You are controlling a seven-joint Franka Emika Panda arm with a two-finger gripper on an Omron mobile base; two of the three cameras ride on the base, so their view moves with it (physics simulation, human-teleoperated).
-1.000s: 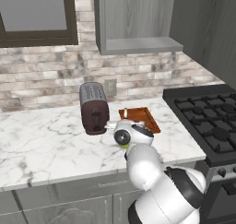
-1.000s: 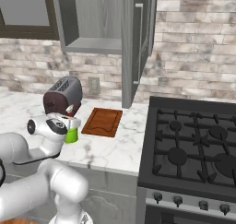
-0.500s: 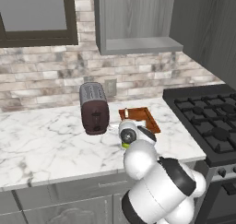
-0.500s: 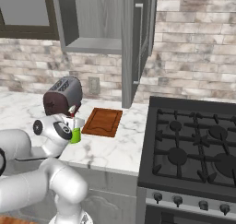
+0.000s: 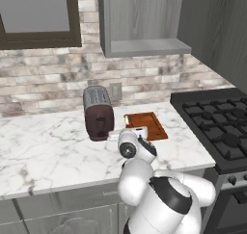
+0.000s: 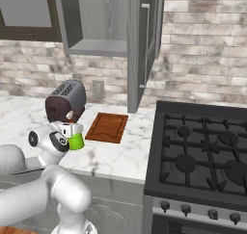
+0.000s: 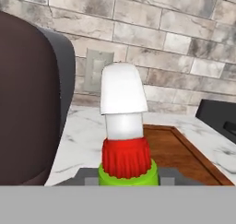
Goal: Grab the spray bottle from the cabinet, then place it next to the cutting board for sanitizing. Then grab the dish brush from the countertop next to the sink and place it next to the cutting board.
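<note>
From the right, the claw (image 6: 71,134) grips the green spray bottle (image 6: 75,140), upright between toaster (image 6: 65,100) and cutting board (image 6: 107,127); from the left the arm hides it. The forearm reaches low over the countertop (image 5: 43,151).

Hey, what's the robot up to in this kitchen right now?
The robot's gripper holds the green spray bottle upright, low over the marble countertop, between the toaster and the cutting board. The bottle is not yet released. The wall cabinet above has its shelf niche bare.
</note>
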